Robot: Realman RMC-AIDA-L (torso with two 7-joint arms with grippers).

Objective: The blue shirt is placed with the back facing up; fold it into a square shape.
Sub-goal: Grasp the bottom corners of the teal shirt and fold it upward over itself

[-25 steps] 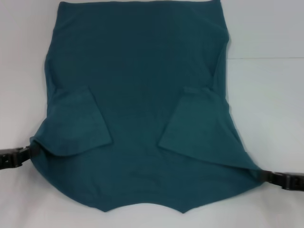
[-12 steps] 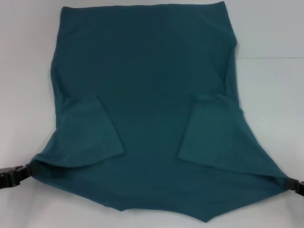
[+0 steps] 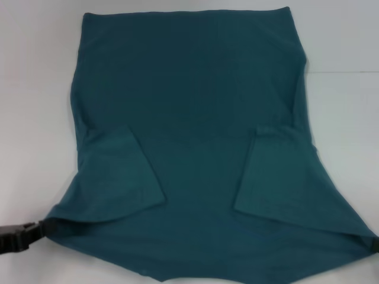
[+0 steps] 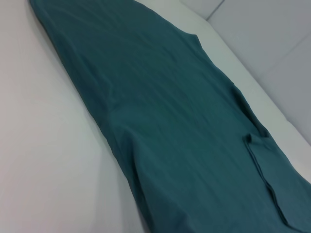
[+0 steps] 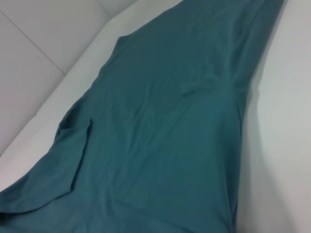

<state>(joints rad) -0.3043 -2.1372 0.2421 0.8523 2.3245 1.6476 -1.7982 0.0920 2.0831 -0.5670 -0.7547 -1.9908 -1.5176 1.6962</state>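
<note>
Both grippers, left (image 3: pixel 37 228) and right (image 3: pixel 372 245), jaws clamped on blue shirt (image 3: pixel 189 118) corners

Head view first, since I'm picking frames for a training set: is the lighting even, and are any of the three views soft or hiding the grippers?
Head view: even light, no glare, faint shadows under the blue shirt; the left gripper is dark and soft-edged, the right gripper cut by the frame edge. Left wrist view: slightly soft fabric, no fingers shown. Right wrist view: the same, with a soft shadow beside the shirt on the table.
</note>
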